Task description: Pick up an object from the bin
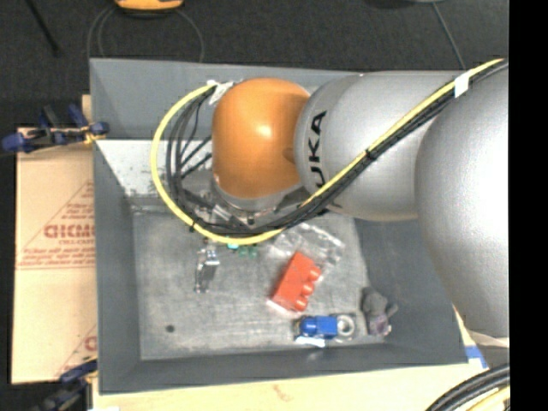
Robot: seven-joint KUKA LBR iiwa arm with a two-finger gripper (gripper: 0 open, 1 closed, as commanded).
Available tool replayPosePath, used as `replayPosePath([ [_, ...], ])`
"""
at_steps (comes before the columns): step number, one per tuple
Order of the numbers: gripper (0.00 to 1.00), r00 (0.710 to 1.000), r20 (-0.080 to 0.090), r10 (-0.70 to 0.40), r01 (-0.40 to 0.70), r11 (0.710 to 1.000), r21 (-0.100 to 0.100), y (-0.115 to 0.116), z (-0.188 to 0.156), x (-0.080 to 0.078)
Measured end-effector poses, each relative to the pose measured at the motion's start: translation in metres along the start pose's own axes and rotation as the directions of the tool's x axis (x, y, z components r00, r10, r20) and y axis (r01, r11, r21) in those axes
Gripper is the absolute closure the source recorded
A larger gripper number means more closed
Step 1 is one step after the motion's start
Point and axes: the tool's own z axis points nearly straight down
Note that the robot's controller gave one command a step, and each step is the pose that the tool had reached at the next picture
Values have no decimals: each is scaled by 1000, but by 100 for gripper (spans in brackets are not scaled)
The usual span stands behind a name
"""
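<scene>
While the silver arm (402, 144) reaches in from the right of the frame and covers the upper part of the grey bin (116, 264), its rounded orange cover (253, 135) sits at the centre, with a yellow cable (161, 182) looping round the cover's left side. Below that cover, the gripper (205, 272) shows as a small metal shape pointing down at the left-centre of the bin floor. It is over bare metal with nothing visibly between its tips, and whether it is spread or closed I cannot tell.

Nearest to it is a small green piece (244, 249), just to its upper right and close under the cable loop. Further right, near the middle of the floor, lies a red block (297, 282) with studs on top, tilted. It rests on or in a crumpled clear plastic bag (324, 242), which spreads up and to the right of it. Just below the red block, near the lower wall, lies a blue object (315, 327) with a pale metal ring at its right end. A grey-purple lump (377, 311) sits in the lower right corner, near the blue object.
</scene>
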Motion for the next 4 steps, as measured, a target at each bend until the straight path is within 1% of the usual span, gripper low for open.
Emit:
replayPosePath([
  [1, 0, 1000, 3, -10, 10, 1000, 5, -77, 45, -18],
  [2, 0, 915, 0, -404, 404, 915, 3, -131, 101, 14],
  [3, 0, 958, 4, -286, 286, 958, 3, -193, 87, 55],
  [4, 0, 717, 8, -697, 697, 717, 2, -221, 109, 27],
])
